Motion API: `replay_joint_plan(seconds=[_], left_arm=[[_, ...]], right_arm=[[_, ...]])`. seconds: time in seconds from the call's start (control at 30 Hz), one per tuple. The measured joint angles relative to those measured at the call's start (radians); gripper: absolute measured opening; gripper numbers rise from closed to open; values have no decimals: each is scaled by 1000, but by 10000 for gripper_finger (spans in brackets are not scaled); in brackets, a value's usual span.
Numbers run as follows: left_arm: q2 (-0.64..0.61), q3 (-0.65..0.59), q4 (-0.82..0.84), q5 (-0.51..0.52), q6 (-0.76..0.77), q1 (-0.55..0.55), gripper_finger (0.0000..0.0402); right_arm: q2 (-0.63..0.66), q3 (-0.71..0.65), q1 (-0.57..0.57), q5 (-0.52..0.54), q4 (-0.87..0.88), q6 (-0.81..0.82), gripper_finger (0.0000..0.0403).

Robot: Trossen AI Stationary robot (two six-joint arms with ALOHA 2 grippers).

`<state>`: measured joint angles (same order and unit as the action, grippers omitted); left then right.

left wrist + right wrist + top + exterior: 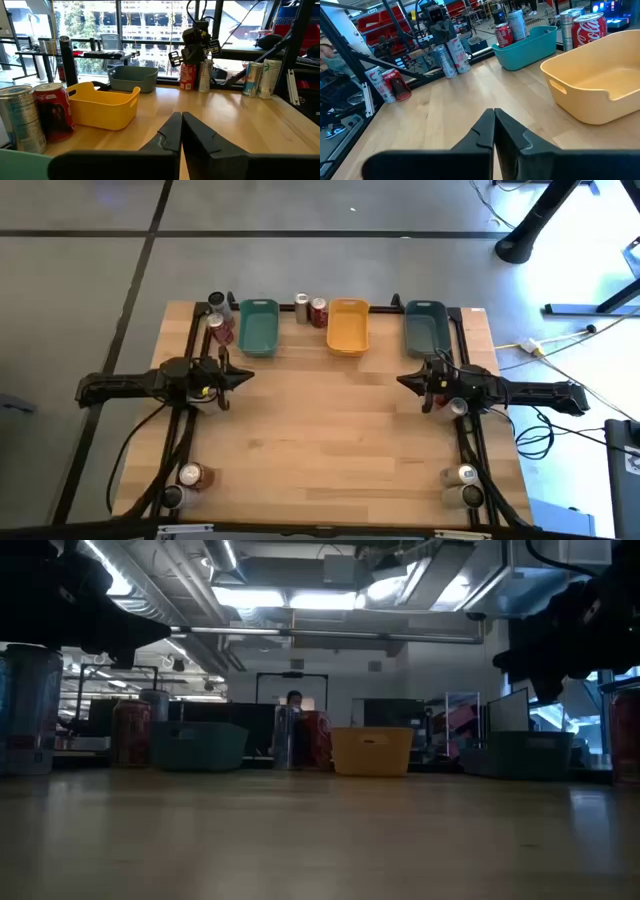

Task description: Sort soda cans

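While both hands, the left hand (243,377) and the right hand (404,382), hung closed and empty over mid-table, sorting had seemingly not begun: soda cans (311,310) stood along the far edge and near corners, calling for a first reach.

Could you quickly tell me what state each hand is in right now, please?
Left hand: closed, holding nothing, above the table.
Right hand: closed, holding nothing, above the table.

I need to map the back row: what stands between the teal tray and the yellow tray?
Two soda cans, one silver and one red, stand side by side between the teal tray and the yellow tray, in the high view.
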<state>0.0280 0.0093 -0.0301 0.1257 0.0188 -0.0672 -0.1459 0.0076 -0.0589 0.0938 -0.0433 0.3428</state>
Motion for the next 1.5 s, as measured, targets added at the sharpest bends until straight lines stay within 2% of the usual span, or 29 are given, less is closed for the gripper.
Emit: replay_joint_plan(seconds=[1.3, 1.33, 1.5], left_arm=[[0, 0, -5, 0, 4, 0, 4], [0, 0, -10, 0, 32, 0, 4], [-1, 0, -11, 1, 377, 7, 4]], right_arm=[[0, 0, 0, 1, -4, 6, 10], [0, 0, 0, 1, -4, 21, 10], [0, 0, 0, 1, -12, 136, 10]])
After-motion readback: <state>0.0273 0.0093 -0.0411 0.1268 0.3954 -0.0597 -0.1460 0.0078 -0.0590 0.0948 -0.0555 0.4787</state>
